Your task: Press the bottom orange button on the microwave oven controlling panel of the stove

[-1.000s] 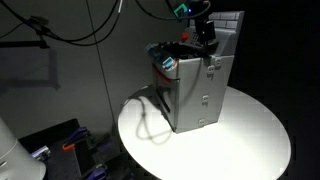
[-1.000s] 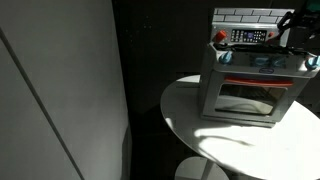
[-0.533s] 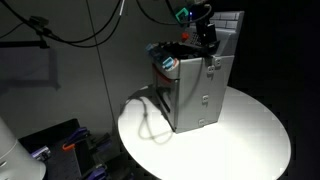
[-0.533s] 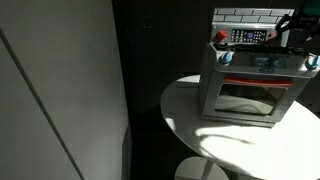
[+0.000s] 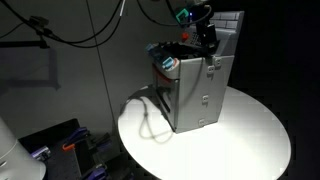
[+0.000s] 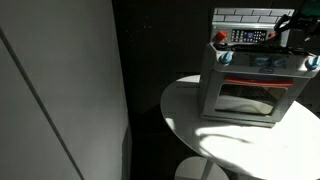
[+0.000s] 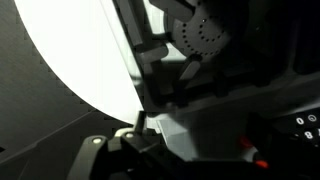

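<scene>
A grey toy stove (image 5: 195,90) with an oven door (image 6: 248,98) stands on a round white table (image 5: 250,140). Its back panel (image 6: 248,37) carries a dark control strip with small buttons, and a red-orange knob (image 6: 220,38) sits at its left end. My gripper (image 5: 207,42) hangs over the stove top next to that back panel; it also shows at the frame edge in an exterior view (image 6: 292,34). The wrist view is dark. It shows stove parts close up and a small orange-red spot (image 7: 262,163) at the lower right. The jaws' state does not show.
The stove takes up the back of the white table (image 6: 215,140). A cable's shadow loops on the table beside the stove. Cables hang behind (image 5: 95,30), and clutter lies on a black stand. A pale wall panel (image 6: 60,90) fills one side.
</scene>
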`<action>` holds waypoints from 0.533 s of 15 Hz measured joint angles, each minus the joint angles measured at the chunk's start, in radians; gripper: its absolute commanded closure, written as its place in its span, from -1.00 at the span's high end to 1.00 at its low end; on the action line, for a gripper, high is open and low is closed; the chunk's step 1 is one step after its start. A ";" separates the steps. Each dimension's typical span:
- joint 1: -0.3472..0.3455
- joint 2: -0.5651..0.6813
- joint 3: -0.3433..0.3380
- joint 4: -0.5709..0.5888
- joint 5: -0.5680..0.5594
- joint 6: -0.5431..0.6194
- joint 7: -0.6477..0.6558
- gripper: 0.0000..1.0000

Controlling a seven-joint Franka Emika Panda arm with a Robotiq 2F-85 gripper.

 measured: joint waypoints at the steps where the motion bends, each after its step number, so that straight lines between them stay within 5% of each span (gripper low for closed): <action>1: 0.000 0.001 0.000 0.001 0.000 0.000 0.000 1.00; 8: 0.000 0.017 -0.006 0.018 0.000 0.005 0.001 1.00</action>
